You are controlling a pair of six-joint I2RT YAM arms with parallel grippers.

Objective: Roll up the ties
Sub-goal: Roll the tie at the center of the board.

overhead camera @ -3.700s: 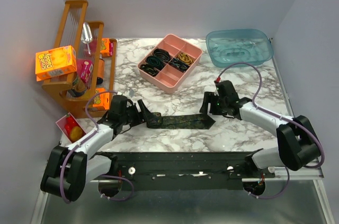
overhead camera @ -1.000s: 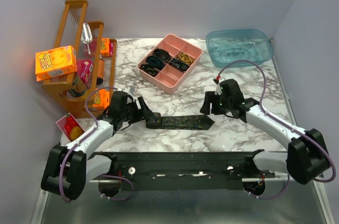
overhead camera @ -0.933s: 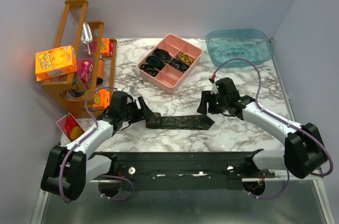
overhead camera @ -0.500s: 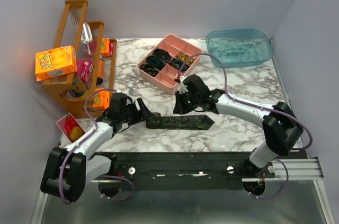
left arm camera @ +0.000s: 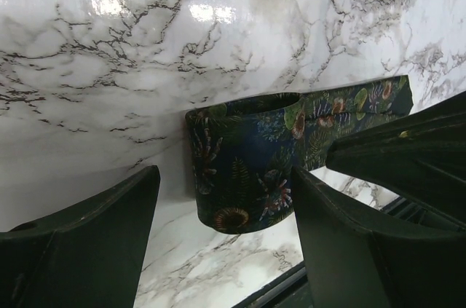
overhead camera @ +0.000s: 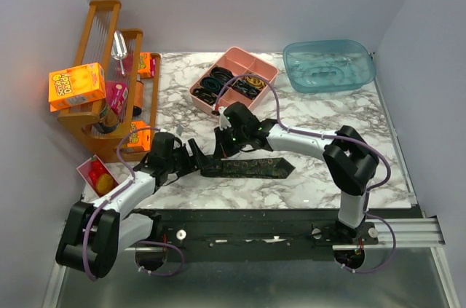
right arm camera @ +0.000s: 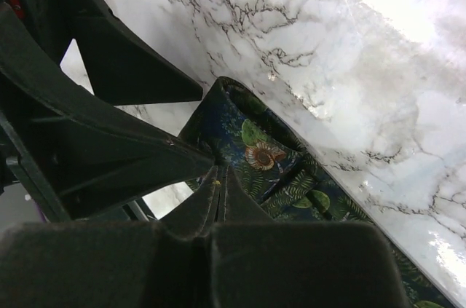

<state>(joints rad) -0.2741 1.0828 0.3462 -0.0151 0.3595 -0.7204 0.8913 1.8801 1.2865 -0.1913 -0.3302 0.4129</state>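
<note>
One dark floral-patterned tie [overhead camera: 251,168] lies flat across the marble table [overhead camera: 320,189], its pointed end to the right. Its left end is folded up into a loop [left arm camera: 244,170]. My left gripper [overhead camera: 195,159] is open around that loop, and the left wrist view shows a finger [left arm camera: 87,228] on either side of the fabric without touching it. My right gripper [overhead camera: 223,145] is shut. In the right wrist view its tips [right arm camera: 217,171] hover above the tie's loop [right arm camera: 266,154], just in front of the left gripper's fingers [right arm camera: 109,60].
At the back stand a pink divided tray [overhead camera: 234,108] holding black and yellow band loops and a blue tub [overhead camera: 329,65]. A wooden rack [overhead camera: 102,46] with orange boxes fills the left side. A small red carton [overhead camera: 98,175] sits by the left arm.
The right arm has swung left from the tie's pointed end to its folded left end, and its jaws have closed. The left gripper has stayed open around the loop.
</note>
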